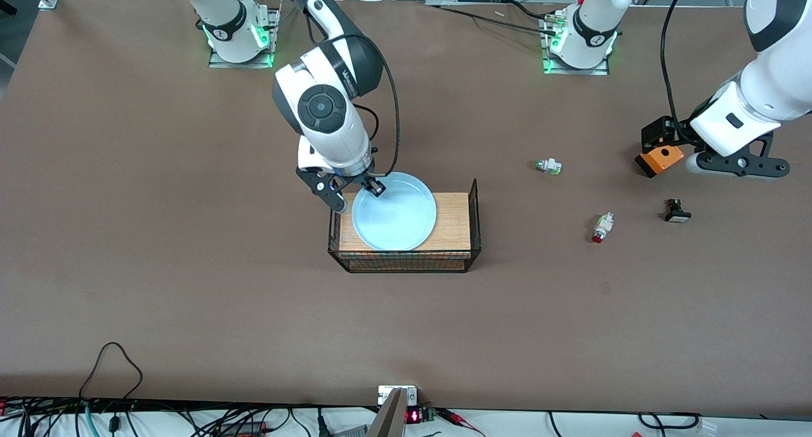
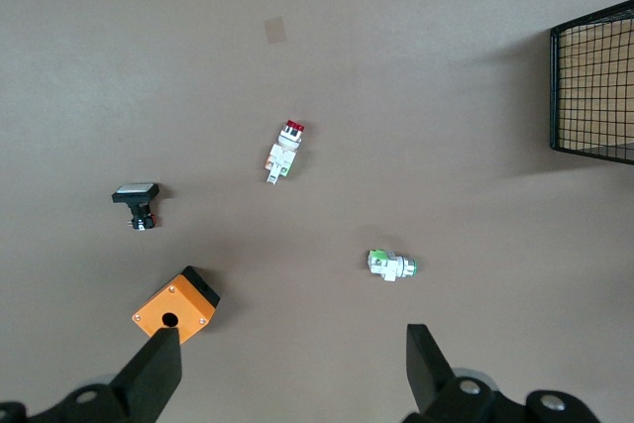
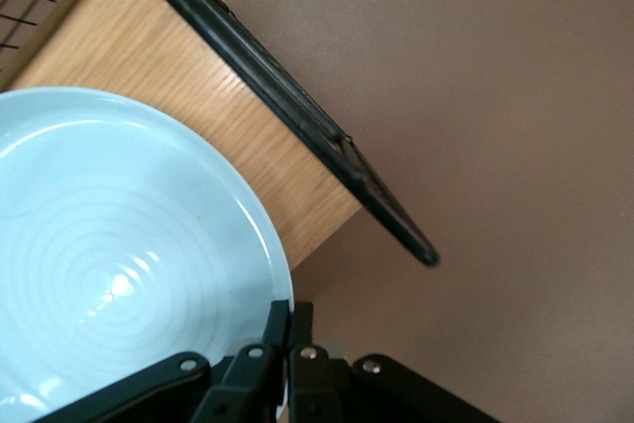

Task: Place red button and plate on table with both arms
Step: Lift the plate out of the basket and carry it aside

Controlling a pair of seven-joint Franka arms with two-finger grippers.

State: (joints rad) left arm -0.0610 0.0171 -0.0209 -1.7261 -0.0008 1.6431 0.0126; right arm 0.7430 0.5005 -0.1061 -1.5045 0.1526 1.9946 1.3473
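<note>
Over rack, right claw pinches plate rim.

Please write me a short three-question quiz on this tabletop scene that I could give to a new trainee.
1. True or false: the plate lies directly on the table.
2. Which small part lies nearest the front camera? A) the red button B) the green-tipped part C) the black part with a white cap
3. Fill in: the right gripper has its fingers shut on the plate's ____, while the left gripper hangs open over the table near the orange box.

Key
1. False: it is held over the wooden-topped wire rack.
2. A.
3. Rim.
</note>
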